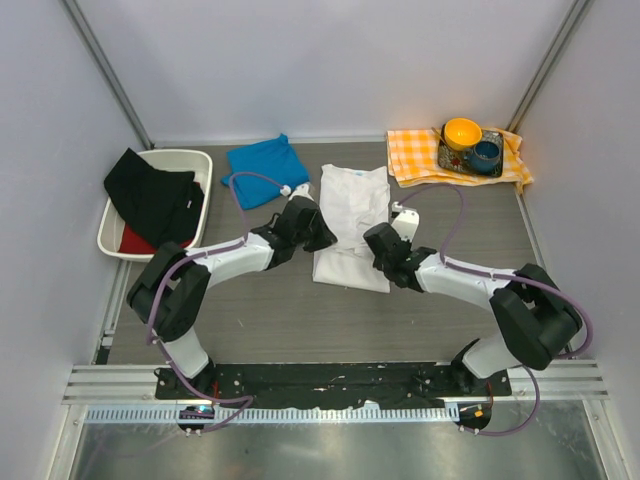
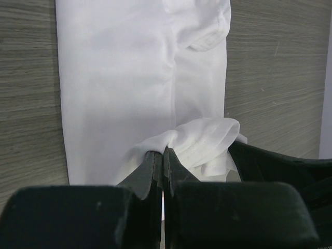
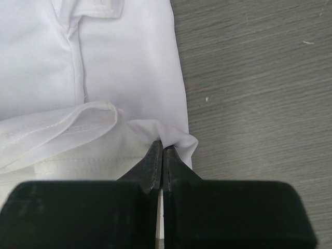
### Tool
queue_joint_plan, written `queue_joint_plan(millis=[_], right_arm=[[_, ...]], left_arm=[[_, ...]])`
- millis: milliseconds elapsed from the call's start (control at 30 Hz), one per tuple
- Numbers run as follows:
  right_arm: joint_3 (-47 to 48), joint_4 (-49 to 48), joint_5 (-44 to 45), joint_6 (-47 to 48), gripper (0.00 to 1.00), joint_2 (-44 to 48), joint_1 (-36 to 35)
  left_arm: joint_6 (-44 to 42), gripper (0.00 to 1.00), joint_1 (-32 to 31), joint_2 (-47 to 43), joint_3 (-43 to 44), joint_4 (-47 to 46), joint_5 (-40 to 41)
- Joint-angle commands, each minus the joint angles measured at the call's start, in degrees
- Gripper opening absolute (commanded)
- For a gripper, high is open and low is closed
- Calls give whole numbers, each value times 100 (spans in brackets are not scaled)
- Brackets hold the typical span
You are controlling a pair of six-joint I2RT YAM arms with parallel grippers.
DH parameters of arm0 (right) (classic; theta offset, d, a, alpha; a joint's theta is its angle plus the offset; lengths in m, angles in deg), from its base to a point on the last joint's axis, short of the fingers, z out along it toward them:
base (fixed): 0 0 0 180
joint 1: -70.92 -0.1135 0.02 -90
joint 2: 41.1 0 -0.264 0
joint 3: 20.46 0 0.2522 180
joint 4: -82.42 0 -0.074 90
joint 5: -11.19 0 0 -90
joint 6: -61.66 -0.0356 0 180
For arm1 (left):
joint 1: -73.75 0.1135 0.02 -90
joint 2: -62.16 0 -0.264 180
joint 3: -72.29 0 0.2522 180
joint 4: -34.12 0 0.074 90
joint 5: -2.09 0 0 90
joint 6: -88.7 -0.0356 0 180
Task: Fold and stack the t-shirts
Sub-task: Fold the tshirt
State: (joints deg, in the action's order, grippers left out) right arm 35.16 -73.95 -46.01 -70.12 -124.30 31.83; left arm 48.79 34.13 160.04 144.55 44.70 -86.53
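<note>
near: left gripper (image 2: 163, 153) and right gripper (image 3: 162, 148), each clamped on a bunched edge of the one white t-shirt (image 1: 352, 215), which lies mid-table folded lengthwise. far: one blue t-shirt (image 1: 262, 163), folded; one white bin (image 1: 204, 195) holding black cloth (image 1: 150, 195) over red cloth (image 1: 133, 242); one checked cloth (image 1: 412, 158) bearing a tray (image 1: 445, 158) with one yellow bowl (image 1: 462, 131) and one blue mug (image 1: 486, 155).

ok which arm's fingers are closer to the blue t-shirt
Left. The left fingers pinch the edge of the white t-shirt nearest the blue t-shirt, which lies just beyond them; the right fingers pinch the opposite edge, across the white t-shirt from it.
</note>
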Motion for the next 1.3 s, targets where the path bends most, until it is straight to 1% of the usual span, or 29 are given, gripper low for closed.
queue_joint_plan(millis=[0, 267, 500, 533, 567, 600, 633, 667, 700, 767, 833, 900, 1000, 1033, 1100, 1133, 1167, 1200, 1233, 1267], right_arm=[[445, -266, -124, 240, 1, -249, 138], [928, -284, -212, 284, 1, -732, 279], [1209, -319, -133, 319, 1, -1198, 472], [1253, -310, -90, 337, 4, -1251, 490], [1289, -293, -20, 346, 33, -1304, 490], [1350, -284, 51, 337, 48, -1339, 499], [1377, -284, 199, 346, 60, -1383, 508], [1412, -292, 270, 398, 79, -1401, 508], [1499, -293, 341, 433, 83, -1401, 508], [1570, -310, 499, 556, 88, -1357, 508], [1623, -275, 535, 618, 89, -1217, 508], [1527, -240, 552, 653, 89, -884, 499], [1386, -3, 421, 706, 89, -391, 455], [1333, 32, 316, 750, 89, -260, 429], [1271, 269, -149, 785, 89, 31, 359], [1254, 331, -351, 803, 89, 93, 350], [1210, 462, -744, 803, 89, 224, 332], [1192, 533, -888, 777, 89, 277, 315], [1157, 595, -1002, 759, 89, 339, 306], [1027, 604, -1125, 733, 89, 418, 306]], left_arm=[[-139, 0, 138, 64, 135, 2, -16], [-96, 0, 296, 134, -84, -148, -77], [-43, 0, 437, 398, -5, -262, -104], [-43, 0, 446, 511, 30, -262, -95], [-51, 10, 481, 564, 126, -236, -86], [-78, 27, 499, 626, 187, -227, -60], [-95, 46, 516, 661, 249, -166, 10], [-130, 78, 542, 688, 354, -157, 98], [-165, 100, 551, 671, 407, -130, 194], [-314, 100, 551, 531, 618, 19, 406], [-403, 100, 551, 381, 820, 264, 494], [-447, 100, 543, 39, 812, 309, 485], [-368, 100, 516, -550, 453, 309, 354], [-350, 100, 464, -682, 208, 309, 336], [-263, 100, 385, -1076, -65, 309, 301], [-193, 100, 332, -1218, -363, 309, 266], [-123, 100, 323, -1358, -540, 309, 231], [26, 100, 332, -1612, -733, 5, 100], [89, 100, 323, -1728, -1152, -233, 12], [150, 100, 332, -1799, -1348, -479, -85]])
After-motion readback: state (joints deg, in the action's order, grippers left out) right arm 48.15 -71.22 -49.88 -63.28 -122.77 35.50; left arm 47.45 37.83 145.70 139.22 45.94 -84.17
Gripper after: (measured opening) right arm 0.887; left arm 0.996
